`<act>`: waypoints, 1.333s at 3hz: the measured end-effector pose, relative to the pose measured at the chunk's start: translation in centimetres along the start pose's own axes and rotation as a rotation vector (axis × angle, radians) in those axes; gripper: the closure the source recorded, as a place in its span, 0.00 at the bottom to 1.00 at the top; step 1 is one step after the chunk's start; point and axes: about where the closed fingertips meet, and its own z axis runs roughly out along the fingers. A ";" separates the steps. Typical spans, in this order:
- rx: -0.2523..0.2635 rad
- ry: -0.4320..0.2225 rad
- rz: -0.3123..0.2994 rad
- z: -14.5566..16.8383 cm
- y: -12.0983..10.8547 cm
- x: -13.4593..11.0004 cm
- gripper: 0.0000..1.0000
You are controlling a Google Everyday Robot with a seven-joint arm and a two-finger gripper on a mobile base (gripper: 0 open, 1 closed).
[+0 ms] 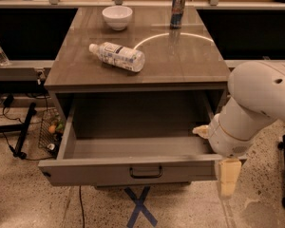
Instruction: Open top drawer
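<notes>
Grey top drawer pulled out at lower centre, beneath a wooden table.
White robot arm at lower right; its gripper hangs by the drawer's right corner, grasp unclear.

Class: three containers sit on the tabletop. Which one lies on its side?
The plastic bottle; the white bowl and can stand upright. The claw hangs by the open top drawer's right front corner.

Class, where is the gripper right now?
Lower right of the camera view: the gripper hangs just beside the right front corner of the open top drawer.
</notes>
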 end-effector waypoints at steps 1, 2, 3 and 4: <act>0.090 -0.064 -0.010 -0.6 -2.6 -1.0 0.26; 0.211 -0.142 -0.047 -0.5 -8.3 -4.0 0.57; 0.279 -0.179 -0.075 0.4 -12.7 -6.5 0.88; 0.295 -0.189 -0.079 3.5 -15.2 -7.4 1.00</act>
